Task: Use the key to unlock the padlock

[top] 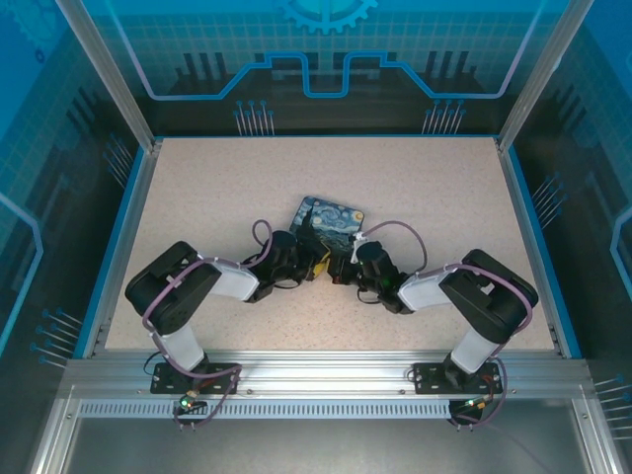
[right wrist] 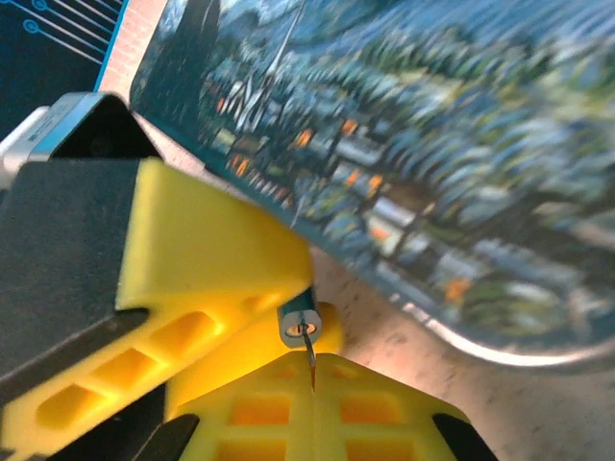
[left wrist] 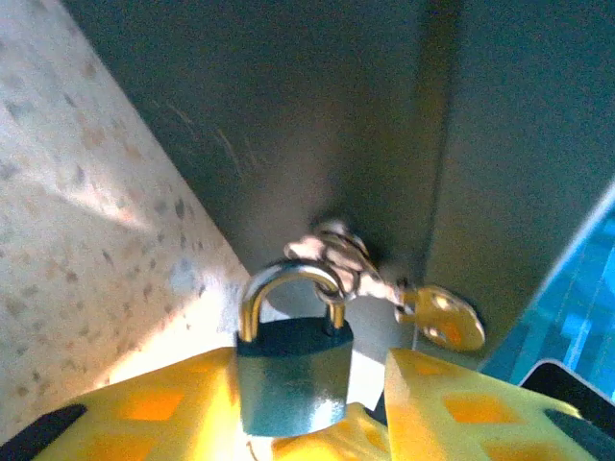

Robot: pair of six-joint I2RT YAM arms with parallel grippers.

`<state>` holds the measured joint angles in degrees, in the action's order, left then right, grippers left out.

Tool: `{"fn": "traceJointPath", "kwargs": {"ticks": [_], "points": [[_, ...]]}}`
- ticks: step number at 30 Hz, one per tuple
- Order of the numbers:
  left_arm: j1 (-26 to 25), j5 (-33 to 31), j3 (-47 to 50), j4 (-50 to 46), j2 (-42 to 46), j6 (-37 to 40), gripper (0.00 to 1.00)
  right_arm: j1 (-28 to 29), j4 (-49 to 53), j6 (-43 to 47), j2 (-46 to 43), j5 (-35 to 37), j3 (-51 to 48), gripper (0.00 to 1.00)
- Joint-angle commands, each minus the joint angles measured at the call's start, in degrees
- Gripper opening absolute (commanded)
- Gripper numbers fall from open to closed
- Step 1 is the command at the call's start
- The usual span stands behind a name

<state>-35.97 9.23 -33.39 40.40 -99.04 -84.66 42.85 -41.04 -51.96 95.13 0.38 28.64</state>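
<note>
Padlock (left wrist: 293, 376) sits between the open fingers of your left end effector (left wrist: 309, 424), right against the painted box (right wrist: 432, 144). Its long axis runs shackle toward box, keyway end facing the key. Right end effector (right wrist: 307, 373) is closed on the key (right wrist: 309, 348), just beside the box. The keyway is already exposed.

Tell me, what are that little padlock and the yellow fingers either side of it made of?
The padlock looks like metal: a smooth bluish-grey body with a soft sheen and a polished, glinting shackle. The yellow fingers look like moulded plastic, matte, with recessed pockets; whether hard or rubbery, I cannot tell.
</note>
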Motion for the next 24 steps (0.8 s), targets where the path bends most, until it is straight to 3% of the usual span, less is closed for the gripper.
{"fn": "traceJointPath", "kwargs": {"ticks": [1, 6, 10, 13, 20, 24], "points": [[0.1, 2.1, 2.7, 2.2, 4.0, 1.5, 0.52, 1.6, -0.3, -4.6, -1.0, 3.1, -1.9, 0.0], [1.7, 0.5, 8.1, 0.8, 10.3, 2.1, 0.65, 3.2, 2.4, -6.4, -2.6, 5.0, -1.5, 0.0], [3.6, -0.2, 10.8, -0.7, 14.6, 4.4, 0.67, 4.1, 0.9, -10.6, -3.5, 6.6, -2.5, 0.0], [4.6, 0.4, 12.8, 4.0, 14.9, 5.1, 0.63, 4.3, -2.9, -14.3, -3.6, 7.2, -3.9, 0.0], [4.5, 4.7, 14.1, 24.4, 3.6, 0.1, 0.47, 4.8, -2.4, -16.4, -3.9, 7.7, -3.4, 0.0], [3.3, 3.4, 14.9, 36.5, -5.5, -4.5, 0.47, 4.8, -2.5, -18.7, -4.1, 7.8, -3.6, 0.0]]}}
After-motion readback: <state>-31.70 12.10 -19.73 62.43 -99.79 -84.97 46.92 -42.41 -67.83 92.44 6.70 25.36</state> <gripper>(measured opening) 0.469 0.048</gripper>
